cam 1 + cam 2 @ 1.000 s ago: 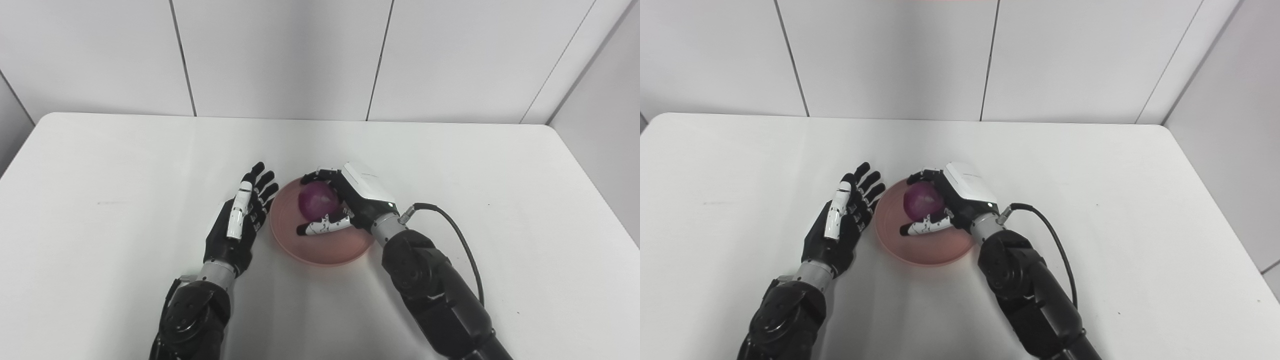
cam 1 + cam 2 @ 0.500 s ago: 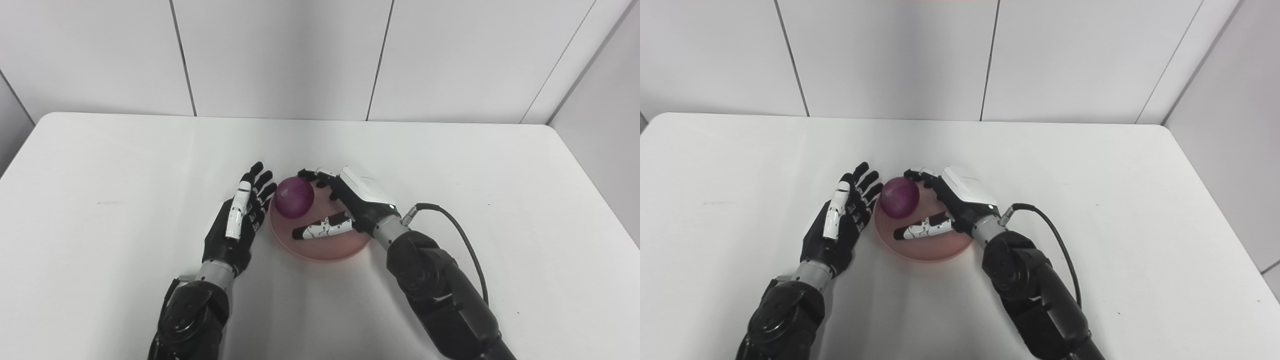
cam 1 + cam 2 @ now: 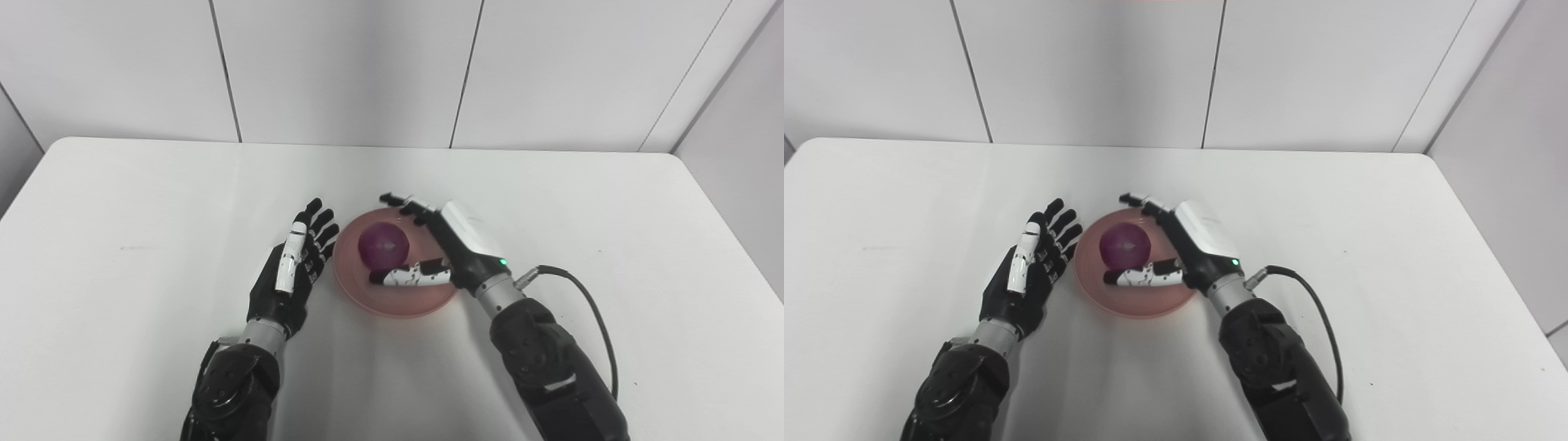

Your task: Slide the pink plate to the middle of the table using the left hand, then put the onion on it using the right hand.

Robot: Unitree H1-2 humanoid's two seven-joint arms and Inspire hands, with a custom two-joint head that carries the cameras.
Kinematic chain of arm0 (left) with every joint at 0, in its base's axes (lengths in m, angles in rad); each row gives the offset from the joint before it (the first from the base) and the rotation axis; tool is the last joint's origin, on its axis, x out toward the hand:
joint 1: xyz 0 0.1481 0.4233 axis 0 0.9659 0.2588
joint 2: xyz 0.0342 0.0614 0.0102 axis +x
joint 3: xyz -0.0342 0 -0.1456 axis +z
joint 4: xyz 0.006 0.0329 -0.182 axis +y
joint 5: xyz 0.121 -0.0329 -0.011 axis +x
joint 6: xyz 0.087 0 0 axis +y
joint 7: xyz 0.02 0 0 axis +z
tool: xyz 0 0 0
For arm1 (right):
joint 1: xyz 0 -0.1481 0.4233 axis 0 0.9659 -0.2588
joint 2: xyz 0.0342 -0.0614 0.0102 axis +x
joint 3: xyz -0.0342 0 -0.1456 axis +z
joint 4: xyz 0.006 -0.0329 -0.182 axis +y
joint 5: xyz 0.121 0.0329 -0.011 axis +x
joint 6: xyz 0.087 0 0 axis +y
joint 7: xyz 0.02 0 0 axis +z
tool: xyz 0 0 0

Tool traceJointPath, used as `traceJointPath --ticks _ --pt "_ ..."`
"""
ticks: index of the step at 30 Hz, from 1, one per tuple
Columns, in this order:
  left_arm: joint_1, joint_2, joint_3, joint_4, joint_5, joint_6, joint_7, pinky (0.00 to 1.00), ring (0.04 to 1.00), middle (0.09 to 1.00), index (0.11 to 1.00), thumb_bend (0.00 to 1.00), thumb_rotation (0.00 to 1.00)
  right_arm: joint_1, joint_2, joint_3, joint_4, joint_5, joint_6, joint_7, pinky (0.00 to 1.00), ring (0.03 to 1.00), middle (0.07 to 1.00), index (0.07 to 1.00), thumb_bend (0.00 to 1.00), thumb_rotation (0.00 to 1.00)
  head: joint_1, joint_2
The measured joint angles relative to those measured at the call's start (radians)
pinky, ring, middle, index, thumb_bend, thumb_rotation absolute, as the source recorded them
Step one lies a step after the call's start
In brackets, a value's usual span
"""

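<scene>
Left eye view: right hand [image 3: 453,245] splayed beside onion [image 3: 383,245].

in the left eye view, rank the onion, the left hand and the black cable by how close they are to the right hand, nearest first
1. onion: on the pink plate, right beside the open right hand.
2. black cable: behind the wrist, to the right.
3. left hand: across the plate, on the left.

A round, shallow pink plate [image 3: 401,299] lies flat near the middle of the white table [image 3: 122,202]; a purple-red onion [image 3: 383,245], round and whole, rests inside the plate, toward its far left part
</scene>
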Motion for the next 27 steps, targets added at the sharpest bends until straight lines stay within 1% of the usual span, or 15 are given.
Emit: traceJointPath --ticks 3,7,9,11,12,15,16,17,18,19,21,22,24,25,27 --pt "0.0 -0.001 0.001 0.0 0.0 0.0 0.0 0.92 0.937 0.957 0.946 0.49 1.0 0.006 0.006 -0.031 -0.016 0.037 -0.004 -0.011 0.73 0.805 0.837 0.851 1.0 0.52 -0.003 -0.002" --pt "0.0 -0.001 0.002 0.0 0.0 0.0 0.0 0.91 0.938 0.956 0.946 0.48 1.0 0.023 0.008 -0.063 -0.064 0.076 -0.005 -0.025 0.75 0.815 0.84 0.852 1.0 0.54 -0.006 -0.002" --pt "0.0 -0.001 0.002 0.0 0.0 0.0 0.0 0.92 0.94 0.958 0.947 0.48 1.0 0.03 0.013 -0.086 -0.087 0.099 -0.005 -0.031 0.74 0.807 0.829 0.851 1.0 0.54 -0.009 -0.002" --pt "0.0 -0.001 0.002 0.0 0.0 0.0 0.0 0.92 0.94 0.958 0.946 0.48 1.0 0.042 0.026 -0.126 -0.12 0.133 -0.005 -0.045 0.74 0.811 0.83 0.854 1.0 0.54 -0.009 -0.002" --pt "0.0 -0.001 0.003 0.0 0.0 0.0 0.0 0.92 0.938 0.956 0.945 0.48 1.0 0.044 0.035 -0.141 -0.129 0.143 -0.005 -0.057 0.74 0.826 0.844 0.863 1.0 0.58 -0.011 -0.003" --pt "0.0 -0.001 0.003 0.0 0.0 0.0 0.0 0.92 0.938 0.957 0.945 0.48 1.0 0.063 0.058 -0.18 -0.14 0.176 -0.005 -0.076 0.75 0.834 0.851 0.869 1.0 0.6 -0.011 -0.003" --pt "0.0 -0.001 0.003 0.0 0.0 0.0 0.0 0.92 0.939 0.957 0.945 0.49 1.0 0.069 0.062 -0.183 -0.14 0.179 -0.005 -0.077 0.75 0.829 0.85 0.872 0.99 0.65 -0.011 -0.003" --pt "0.0 -0.001 0.003 0.0 0.0 0.0 0.0 0.92 0.939 0.956 0.945 0.49 1.0 0.078 0.067 -0.187 -0.143 0.176 0.001 -0.077 0.75 0.812 0.845 0.878 0.97 0.75 -0.011 -0.006" --pt "0.0 -0.001 0.003 0.001 0.0 0.0 0.0 0.92 0.938 0.956 0.945 0.49 1.0 0.09 0.074 -0.195 -0.153 0.163 0.016 -0.077 0.76 0.812 0.847 0.88 0.95 0.77 -0.011 -0.006" --pt "0.0 -0.001 0.003 0.001 0.0 0.0 -0.002 0.92 0.938 0.956 0.945 0.49 1.0 0.104 0.084 -0.206 -0.169 0.148 0.045 -0.078 0.77 0.814 0.85 0.885 0.92 0.83 -0.009 -0.006" --pt "0.0 0.0 0.003 0.001 0.0 0.0 -0.006 0.92 0.938 0.957 0.945 0.49 1.0 0.13 0.106 -0.226 -0.186 0.126 0.091 -0.085 0.77 0.815 0.853 0.889 0.9 0.87 -0.009 -0.006" --pt "0.0 0.0 0.004 0.001 0.0 -0.001 -0.006 0.92 0.94 0.958 0.947 0.48 1.0 0.139 0.112 -0.232 -0.186 0.127 0.105 -0.086 0.83 0.831 0.867 0.895 0.82 0.92 -0.009 -0.006" --pt "0.0 0.0 0.005 0.002 0.0 -0.001 -0.007 0.92 0.94 0.958 0.946 0.49 1.0 0.165 0.129 -0.257 -0.186 0.163 0.12 -0.086 0.91 0.852 0.894 0.918 0.67 0.98 -0.008 -0.008" --pt "0.0 0.001 0.006 0.003 0.0 -0.001 -0.007 0.92 0.94 0.958 0.946 0.49 1.0 0.174 0.136 -0.267 -0.184 0.19 0.121 -0.086 0.93 0.86 0.902 0.925 0.63 0.99 -0.008 -0.009" --pt "0.0 0.001 0.007 0.003 0.0 -0.001 -0.008 0.92 0.94 0.958 0.945 0.49 1.0 0.19 0.153 -0.291 -0.172 0.269 0.121 -0.085 0.95 0.878 0.914 0.938 0.57 1.0 -0.008 -0.009"
